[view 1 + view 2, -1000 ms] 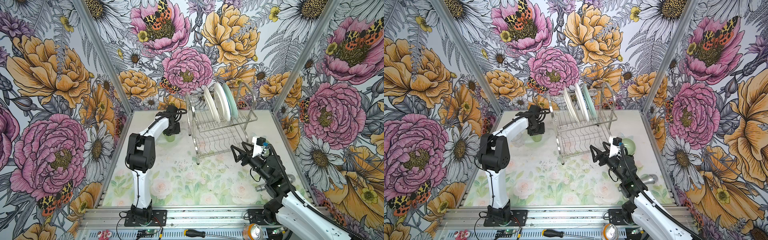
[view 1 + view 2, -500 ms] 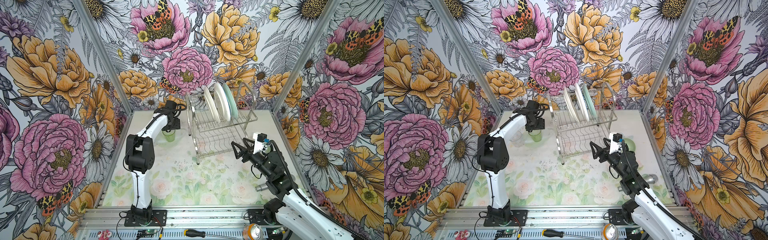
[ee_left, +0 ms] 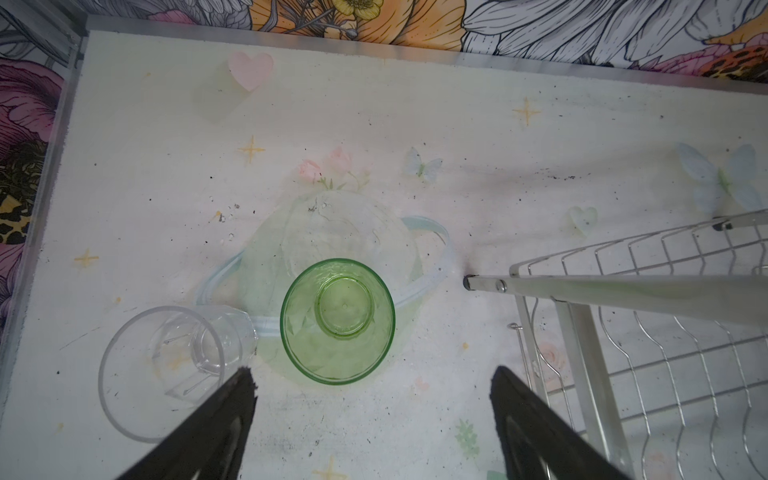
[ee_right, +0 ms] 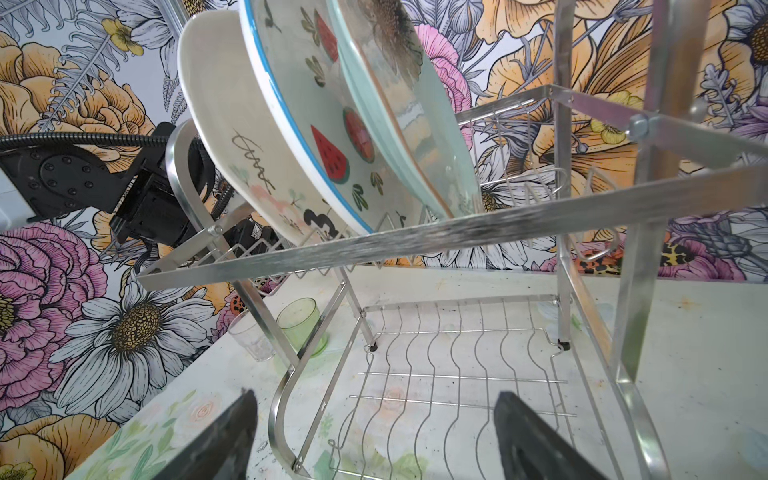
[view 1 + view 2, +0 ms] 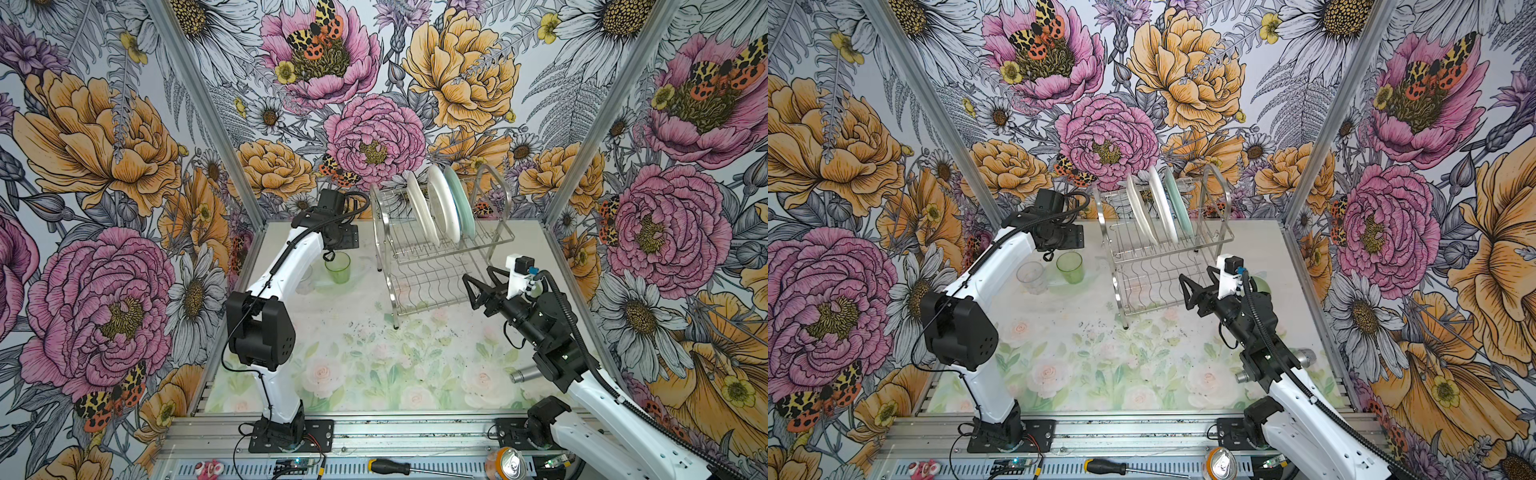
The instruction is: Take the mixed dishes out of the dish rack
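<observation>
Left wrist view: the left gripper [image 3: 372, 372] is spread wide above the green tumbler [image 3: 337, 322] and grips nothing.

The tumbler stands upright on the table mat [image 3: 415, 104], below the gap between the gripper's fingers and a little ahead of their tips, touching neither. The clear glass [image 3: 166, 370] stands just beside it, under one finger. The dish rack [image 3: 623, 291] lies close outside the other finger. In the right wrist view the right gripper [image 4: 374, 395] is likewise parted and empty, pointing at the rack's lower shelf. Above and ahead of it, the cream plate [image 4: 224, 124], fruit-print plate [image 4: 307, 124] and mint green plate [image 4: 415, 137] lean on edge, side by side, in the upper shelf.
</observation>
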Controlling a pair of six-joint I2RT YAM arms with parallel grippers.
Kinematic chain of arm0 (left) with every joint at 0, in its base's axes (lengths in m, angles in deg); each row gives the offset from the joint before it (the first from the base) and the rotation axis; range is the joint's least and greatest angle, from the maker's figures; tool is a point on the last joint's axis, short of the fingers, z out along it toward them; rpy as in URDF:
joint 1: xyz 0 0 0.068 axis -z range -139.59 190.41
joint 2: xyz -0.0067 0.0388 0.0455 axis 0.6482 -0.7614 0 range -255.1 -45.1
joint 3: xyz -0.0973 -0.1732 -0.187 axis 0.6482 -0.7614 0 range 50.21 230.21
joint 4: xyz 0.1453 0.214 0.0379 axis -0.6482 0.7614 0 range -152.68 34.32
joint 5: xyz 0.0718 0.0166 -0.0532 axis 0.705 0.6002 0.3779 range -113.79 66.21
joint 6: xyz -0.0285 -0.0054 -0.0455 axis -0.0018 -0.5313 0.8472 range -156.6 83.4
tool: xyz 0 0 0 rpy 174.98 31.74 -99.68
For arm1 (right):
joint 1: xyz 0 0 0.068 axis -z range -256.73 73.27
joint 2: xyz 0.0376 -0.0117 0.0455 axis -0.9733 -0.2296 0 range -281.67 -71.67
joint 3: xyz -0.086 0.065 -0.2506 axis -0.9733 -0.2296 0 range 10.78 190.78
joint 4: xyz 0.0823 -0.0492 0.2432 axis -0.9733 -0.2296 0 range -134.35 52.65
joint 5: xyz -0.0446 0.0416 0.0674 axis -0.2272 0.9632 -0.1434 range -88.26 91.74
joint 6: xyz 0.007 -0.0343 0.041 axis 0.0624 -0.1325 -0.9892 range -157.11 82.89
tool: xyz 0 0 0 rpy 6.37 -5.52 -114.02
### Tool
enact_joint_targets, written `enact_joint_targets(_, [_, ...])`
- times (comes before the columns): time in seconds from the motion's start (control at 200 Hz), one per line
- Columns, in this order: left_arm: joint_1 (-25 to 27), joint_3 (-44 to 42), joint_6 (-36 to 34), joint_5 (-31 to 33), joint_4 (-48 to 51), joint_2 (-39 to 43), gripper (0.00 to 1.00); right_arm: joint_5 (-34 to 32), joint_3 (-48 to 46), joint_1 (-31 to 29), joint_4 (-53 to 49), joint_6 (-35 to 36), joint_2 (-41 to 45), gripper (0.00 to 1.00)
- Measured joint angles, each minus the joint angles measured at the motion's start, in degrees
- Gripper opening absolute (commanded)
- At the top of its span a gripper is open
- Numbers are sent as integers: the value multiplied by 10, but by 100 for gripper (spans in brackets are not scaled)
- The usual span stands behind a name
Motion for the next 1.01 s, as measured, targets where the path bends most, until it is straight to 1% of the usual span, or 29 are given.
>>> enact_joint_targets(0.135, [12,-3,-4,0,0,16,92,0,41,0,-30,0,-2,90])
enact_joint_targets(0.32, [11,-16,-8,0,-1,47,93,0,82,0,-51,5,-3,90])
enact_joint_targets(0.595, [10,-80,-8,0,-9,107,93,3,107,0,-82,24,-30,88])
enact_joint_targets(0.651, [6,-104,-7,-6,-19,121,93,4,116,2,-92,29,-30,87])
enact_joint_targets(0.731, [-7,-150,-1,-32,-43,150,93,5,138,4,-107,41,-30,87])
enact_joint_targets(0.841, [-25,-222,13,-63,-78,206,94,7,183,10,-127,61,-42,85])
enact_joint_targets(0.926, [-26,-265,24,-76,-108,255,94,9,212,16,-139,69,-57,85])
enact_joint_targets(1.006, [-18,-303,34,-85,-143,305,95,13,240,26,-151,75,-81,80])
